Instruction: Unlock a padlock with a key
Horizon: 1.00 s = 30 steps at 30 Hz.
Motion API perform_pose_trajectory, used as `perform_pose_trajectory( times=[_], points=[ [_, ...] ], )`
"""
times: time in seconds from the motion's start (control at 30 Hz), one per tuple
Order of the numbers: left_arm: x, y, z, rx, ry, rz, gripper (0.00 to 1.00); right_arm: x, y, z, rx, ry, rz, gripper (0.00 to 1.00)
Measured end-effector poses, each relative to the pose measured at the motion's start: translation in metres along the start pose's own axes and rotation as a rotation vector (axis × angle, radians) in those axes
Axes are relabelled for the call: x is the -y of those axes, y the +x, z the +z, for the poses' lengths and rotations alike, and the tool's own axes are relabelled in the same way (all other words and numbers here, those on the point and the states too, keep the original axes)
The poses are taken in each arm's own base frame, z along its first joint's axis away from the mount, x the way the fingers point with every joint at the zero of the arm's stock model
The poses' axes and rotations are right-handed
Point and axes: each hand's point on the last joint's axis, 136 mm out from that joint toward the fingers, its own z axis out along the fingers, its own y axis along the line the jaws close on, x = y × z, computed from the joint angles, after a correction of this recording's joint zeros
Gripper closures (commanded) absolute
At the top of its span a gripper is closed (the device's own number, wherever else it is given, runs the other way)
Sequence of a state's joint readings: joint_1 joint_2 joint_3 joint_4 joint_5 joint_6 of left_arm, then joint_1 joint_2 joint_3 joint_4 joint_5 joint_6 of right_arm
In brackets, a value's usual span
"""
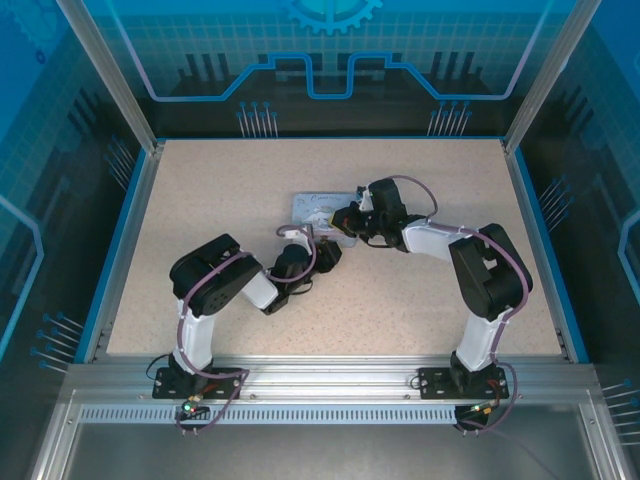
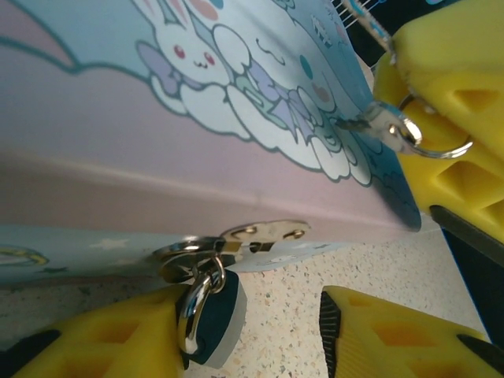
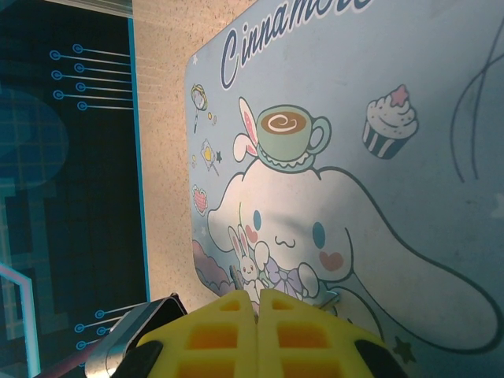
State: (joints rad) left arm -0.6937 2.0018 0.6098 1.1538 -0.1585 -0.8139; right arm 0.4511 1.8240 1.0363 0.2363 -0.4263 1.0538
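Dark padlock hangs by its silver shackle from the hasp; ringed key touches the lid.

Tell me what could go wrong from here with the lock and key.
1. The padlock hangs loose from the hasp, against one finger of the open left gripper; closing may swing it aside instead of pinching it.
2. The right gripper pinches the key above the tin, away from the padlock; the key could twist in the grip on insertion.
3. The tin looks unheld; a push may slide it.
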Motion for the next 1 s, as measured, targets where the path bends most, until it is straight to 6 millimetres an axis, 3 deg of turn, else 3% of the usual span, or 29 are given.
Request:
perform_pose_trajectory(
  times=[0.47,1.0],
  points=[
    [0.0009,0.0043,-0.0012,0.024,-0.039,0.013,0.55,0.0,0.0,0.0,0.0,0.0,0.0,1.0],
    [-0.0066,0.0038,0.0017,0.031,-0.091,-0.005,0.71,0.0,0.0,0.0,0.0,0.0,0.0,1.0]
  ],
)
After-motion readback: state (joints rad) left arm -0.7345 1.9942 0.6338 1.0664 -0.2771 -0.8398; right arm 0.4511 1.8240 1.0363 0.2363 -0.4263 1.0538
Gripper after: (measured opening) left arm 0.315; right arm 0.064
